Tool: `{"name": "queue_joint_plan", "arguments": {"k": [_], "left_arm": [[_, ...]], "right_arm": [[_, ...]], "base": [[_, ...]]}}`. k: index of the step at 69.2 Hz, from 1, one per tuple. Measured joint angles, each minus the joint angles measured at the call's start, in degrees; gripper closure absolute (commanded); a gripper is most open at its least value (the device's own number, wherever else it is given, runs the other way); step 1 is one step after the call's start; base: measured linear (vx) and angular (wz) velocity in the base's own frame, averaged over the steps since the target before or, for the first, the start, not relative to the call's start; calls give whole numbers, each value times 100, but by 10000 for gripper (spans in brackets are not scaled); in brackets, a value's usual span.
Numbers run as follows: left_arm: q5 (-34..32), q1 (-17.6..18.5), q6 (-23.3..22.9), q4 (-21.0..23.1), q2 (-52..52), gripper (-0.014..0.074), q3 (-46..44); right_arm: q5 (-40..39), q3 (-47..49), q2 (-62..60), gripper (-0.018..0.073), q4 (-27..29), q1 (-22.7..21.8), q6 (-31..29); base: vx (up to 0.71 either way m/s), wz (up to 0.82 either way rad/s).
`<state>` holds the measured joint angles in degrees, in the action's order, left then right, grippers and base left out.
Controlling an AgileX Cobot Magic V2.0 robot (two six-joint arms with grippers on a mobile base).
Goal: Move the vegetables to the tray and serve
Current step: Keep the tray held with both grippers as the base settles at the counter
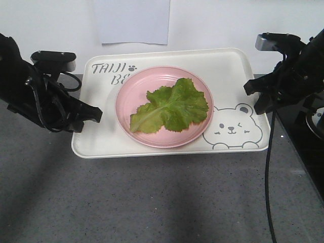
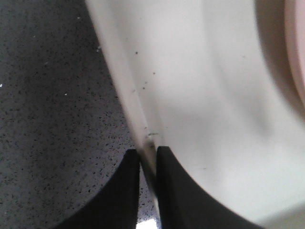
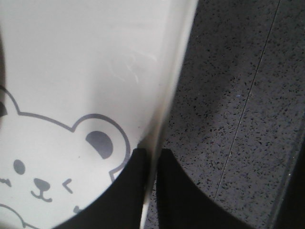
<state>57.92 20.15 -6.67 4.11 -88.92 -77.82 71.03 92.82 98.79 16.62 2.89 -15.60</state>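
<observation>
Two pincers, one tray point(image 1: 101, 144), one pink plate point(image 1: 132, 91).
Left pincer point(image 2: 147, 155) and right pincer point(image 3: 151, 155) each clamp a tray rim; the vegetables point(image 1: 169, 107) lie on the plate.

Tray point(image 1: 238, 76) reads "TAIJI", then perhaps "BE".

The left pincer point(image 2: 148, 179) rises from the bottom centre of the frame, its two black fingers point(image 2: 121, 191) pressed close on the raised rim of the cream-white tray point(image 2: 190, 95), one finger outside the rim and one inside. The rim runs diagonally from the upper left down to the fingers. Dark speckled table point(image 2: 52, 109) fills the left side. A sliver of pink plate point(image 2: 298, 52) shows at the upper right edge.
</observation>
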Motion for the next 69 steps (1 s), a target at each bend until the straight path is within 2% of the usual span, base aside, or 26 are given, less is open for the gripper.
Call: {"name": "queue_joint_plan", "arguments": {"k": [69], "left_arm": [[0, 0, 0, 4, 0, 602, 0]], "right_arm": [[0, 0, 0, 565, 0, 0, 0]], "base": [[0, 0]]}}
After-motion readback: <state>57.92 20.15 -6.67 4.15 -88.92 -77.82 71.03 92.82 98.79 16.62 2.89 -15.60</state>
